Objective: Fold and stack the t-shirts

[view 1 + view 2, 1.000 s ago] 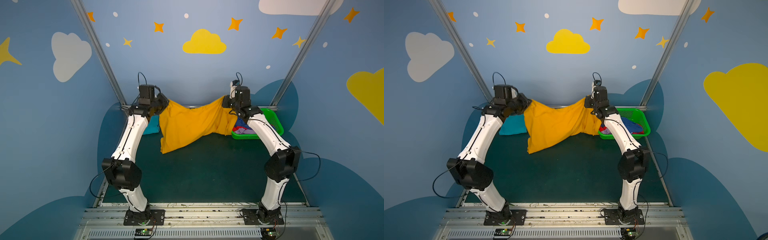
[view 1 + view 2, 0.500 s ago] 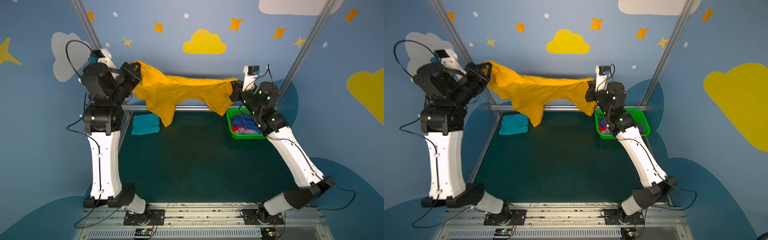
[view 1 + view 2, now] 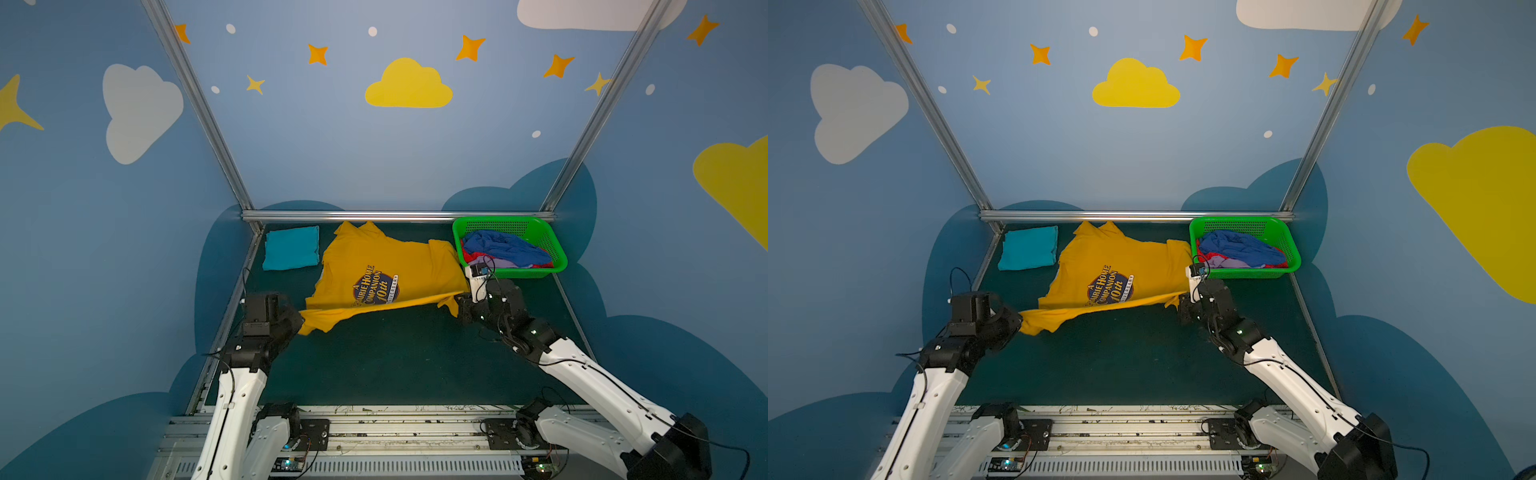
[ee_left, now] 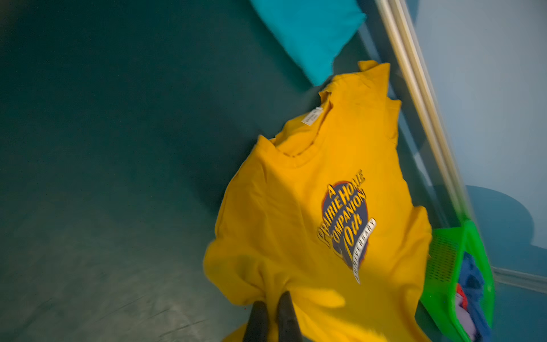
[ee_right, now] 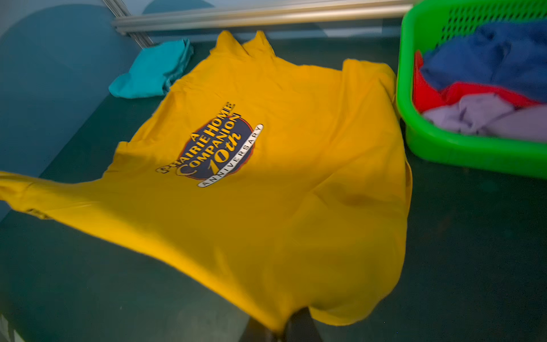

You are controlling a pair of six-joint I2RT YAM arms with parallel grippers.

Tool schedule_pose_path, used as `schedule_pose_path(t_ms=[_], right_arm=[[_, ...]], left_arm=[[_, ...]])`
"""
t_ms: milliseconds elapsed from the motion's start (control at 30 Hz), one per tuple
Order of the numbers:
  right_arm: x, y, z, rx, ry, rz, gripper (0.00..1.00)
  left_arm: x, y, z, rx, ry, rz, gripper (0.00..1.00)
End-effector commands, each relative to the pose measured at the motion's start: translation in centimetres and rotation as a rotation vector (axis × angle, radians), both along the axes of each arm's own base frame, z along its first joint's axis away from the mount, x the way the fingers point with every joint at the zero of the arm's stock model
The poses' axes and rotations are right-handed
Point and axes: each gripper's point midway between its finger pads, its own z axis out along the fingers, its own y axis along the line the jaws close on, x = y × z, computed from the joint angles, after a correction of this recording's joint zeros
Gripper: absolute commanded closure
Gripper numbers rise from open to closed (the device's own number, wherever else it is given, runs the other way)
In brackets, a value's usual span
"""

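The left gripper [image 3: 300,323] and right gripper [image 3: 458,306] each pinch the tee [image 3: 386,266] (yellow one) by its near edge, taut between them; its body lies beyond, rearward.

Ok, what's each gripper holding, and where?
Both pinch the yellow t-shirt along its near edge: left gripper likely a sleeve, right gripper the opposite corner.

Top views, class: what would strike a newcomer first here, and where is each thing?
The mustard-yellow t-shirt lies print-up mid-table, its near edge stretched between the left claw and the right claw, both shut on it. At the far right corner a bright green basket holds crumpled blue, red and lavender t-shirts; a folded teal t-shirt sits at the far left.
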Motion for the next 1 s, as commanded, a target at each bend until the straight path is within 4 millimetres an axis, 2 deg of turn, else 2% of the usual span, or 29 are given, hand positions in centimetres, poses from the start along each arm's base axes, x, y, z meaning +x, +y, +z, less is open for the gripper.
schedule_pose_path(t_ms=[0, 67, 200, 267, 300, 333, 367, 400, 433, 467, 567, 667, 700, 767, 800, 867, 933, 967], right_arm=[[-2.7, -1.3, -2.1, 0.018, 0.109, -0.034, 1.0], [-4.6, -2.2, -4.4, 0.005, 0.172, -0.037, 1.0], [-7.5, -3.7, -6.8, 0.001, 0.244, -0.048, 1.0], [-8.6, -4.0, -8.0, 0.005, 0.274, -0.049, 1.0], [-9.1, -4.1, -8.5, 0.013, 0.296, -0.052, 0.88], [-9.5, -4.1, -9.1, 0.022, 0.318, -0.052, 0.67], [-9.8, -4.1, -9.4, 0.029, 0.338, -0.051, 0.52], [-10.2, -4.1, -9.8, 0.029, 0.364, -0.054, 0.41], [-10.4, -4.0, -9.8, 0.026, 0.376, -0.051, 0.36], [-10.4, -4.1, -9.7, 0.021, 0.378, -0.053, 0.33], [-9.7, -4.8, -7.9, -0.008, 0.327, -0.078, 0.31], [-7.8, -6.6, -5.7, -0.062, 0.207, -0.165, 0.33], [-6.9, -7.2, -5.2, -0.088, 0.172, -0.198, 0.4], [-5.4, -8.0, -5.0, -0.12, 0.174, -0.252, 0.92], [-4.7, -8.3, -5.3, -0.124, 0.204, -0.279, 1.0], [-3.5, -8.5, -6.4, -0.133, 0.275, -0.321, 1.0], [-2.7, -7.9, -6.8, -0.14, 0.338, -0.322, 1.0], [-2.5, -7.6, -7.1, -0.15, 0.363, -0.317, 1.0]], left_arm=[[-3.7, 2.4, -2.3, 0.061, 0.1, 0.147, 0.96], [-4.1, 2.0, -2.5, 0.029, 0.089, 0.156, 0.96], [-4.6, 1.2, -3.0, -0.014, 0.101, 0.138, 0.96], [-4.5, 0.7, -3.5, -0.034, 0.113, 0.12, 0.92], [-4.5, 0.5, -3.8, -0.046, 0.121, 0.114, 0.83], [-4.4, 0.2, -4.0, -0.059, 0.128, 0.108, 0.64], [-4.4, 0.1, -4.1, -0.068, 0.133, 0.109, 0.5], [-4.4, 0.1, -4.0, -0.074, 0.13, 0.113, 0.4], [-4.4, 0.1, -3.7, -0.075, 0.116, 0.122, 0.34], [-4.4, 0.3, -3.3, -0.074, 0.103, 0.136, 0.32], [-4.2, 1.0, -1.0, -0.054, 0.028, 0.171, 0.45], [-3.5, 1.6, 0.6, -0.033, -0.022, 0.195, 0.53], [-3.0, 1.8, 0.7, -0.038, -0.025, 0.212, 0.55], [-0.8, 1.3, 0.5, -0.082, -0.051, 0.205, 0.58], [0.7, 1.0, 0.3, -0.095, -0.058, 0.195, 0.58], [3.4, 0.6, -0.2, -0.061, -0.034, 0.16, 0.55], [6.2, 0.4, -0.7, 0.012, 0.017, 0.116, 0.37], [7.3, 0.3, -1.2, 0.037, 0.049, 0.099, 0.3]])
